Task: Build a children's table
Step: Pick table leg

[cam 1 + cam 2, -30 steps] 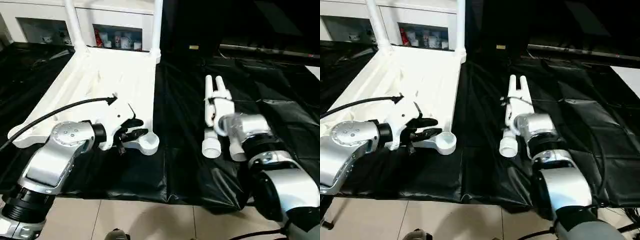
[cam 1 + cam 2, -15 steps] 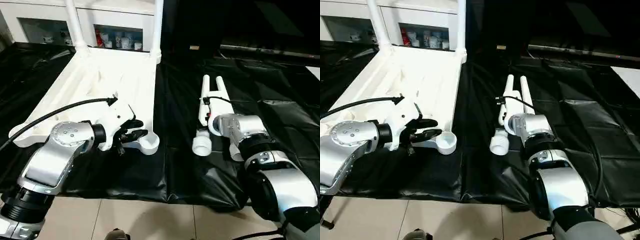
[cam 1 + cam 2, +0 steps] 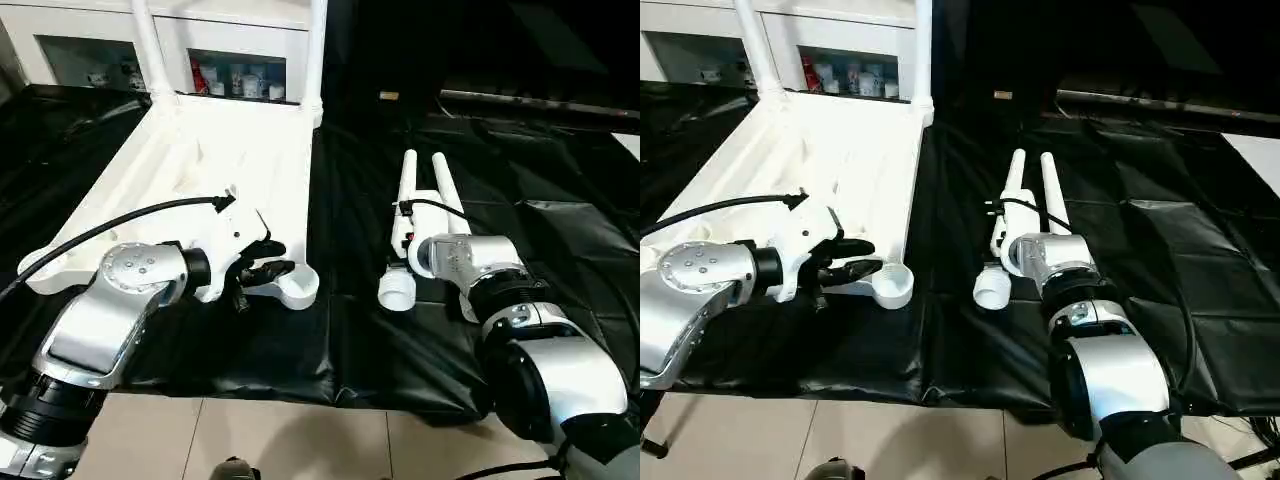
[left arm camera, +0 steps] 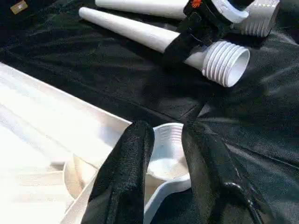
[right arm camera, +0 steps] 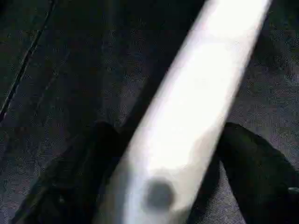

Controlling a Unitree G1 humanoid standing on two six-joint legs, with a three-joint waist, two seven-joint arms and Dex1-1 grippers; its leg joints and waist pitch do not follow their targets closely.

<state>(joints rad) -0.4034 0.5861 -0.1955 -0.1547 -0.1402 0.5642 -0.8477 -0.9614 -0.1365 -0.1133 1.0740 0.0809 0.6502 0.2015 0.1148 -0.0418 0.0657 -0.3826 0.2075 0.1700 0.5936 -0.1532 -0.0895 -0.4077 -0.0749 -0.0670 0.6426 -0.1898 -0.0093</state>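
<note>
The children's table [image 3: 215,165] lies upside down on the black sheet [image 3: 560,250], its ribbed underside facing up, and everything else here sits in relation to it. Two of its legs are already standing upright in the far corner sockets: one far leg [image 3: 148,45] on the robot's left side, another far leg [image 3: 316,50] at the corner nearest the middle of the sheet. Beyond the table's far edge stands a white cabinet [image 3: 235,70] with glass doors and small items behind them; any print on those items is too small to read.

At the table's near corner on the sheet side, the open round corner socket [image 3: 297,286] is still empty. The left gripper [image 4: 166,154] hovers right at it, its two black fingers [image 4: 126,172] spread slightly apart with the socket's rim showing between them; it grips nothing.

Off to the right of the table, well clear of its edge, two loose legs lie side by side on the sheet. The right gripper [image 3: 407,222] is pinching the loose leg [image 3: 403,215] nearer the table, fingers on either side of the shaft, with the threaded end [image 3: 396,290] pointing toward the robot. The second loose leg [image 3: 447,195] lies just beyond it. A small orange mark shows on the right gripper in the left wrist view, possibly a label, but unreadable.
</note>
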